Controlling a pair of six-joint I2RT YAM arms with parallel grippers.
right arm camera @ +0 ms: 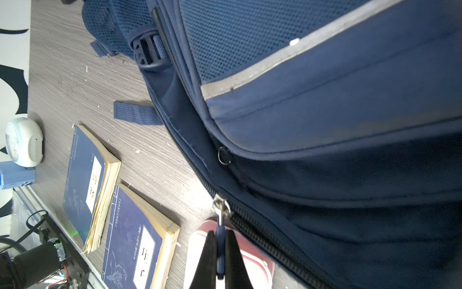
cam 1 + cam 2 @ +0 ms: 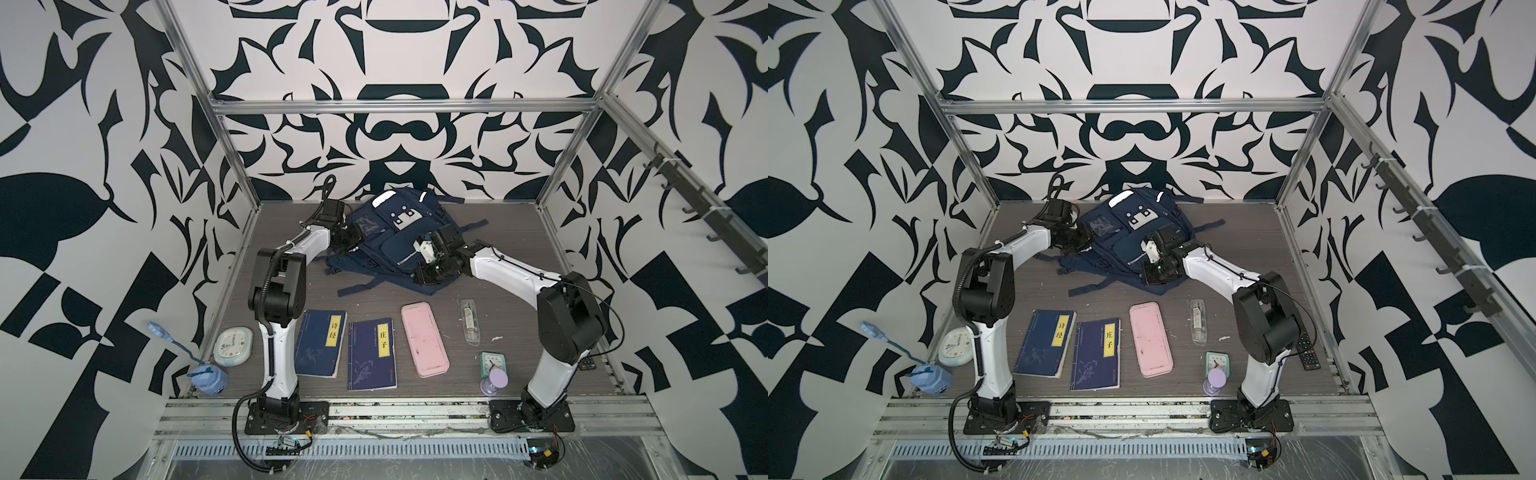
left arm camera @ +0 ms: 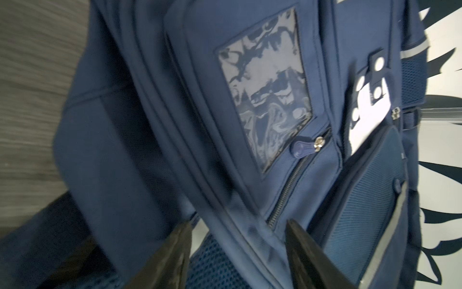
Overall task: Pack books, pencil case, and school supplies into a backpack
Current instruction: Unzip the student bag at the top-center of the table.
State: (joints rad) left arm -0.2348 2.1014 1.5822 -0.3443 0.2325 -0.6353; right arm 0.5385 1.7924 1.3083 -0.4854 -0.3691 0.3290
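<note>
Pinching the zipper pull [image 1: 220, 252], my right gripper [image 1: 220, 232] is clamped on it. My left gripper [image 3: 237, 225] stands parted astride a seam of the backpack [image 2: 388, 243], upper centre in both top views. It looks soft and floppy, so I expect it to drag unless braced. The books [image 2: 320, 343], pencil case [image 2: 424, 338] and school supplies [image 2: 469, 322] lie lower down, with bare tabletop [image 2: 498, 257] between them and the backpack.

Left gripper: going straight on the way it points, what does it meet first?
The backpack: the left gripper has open jaws astride a seam ridge of its front, so it would likely press into that fabric at once, though depth is unclear.
</note>
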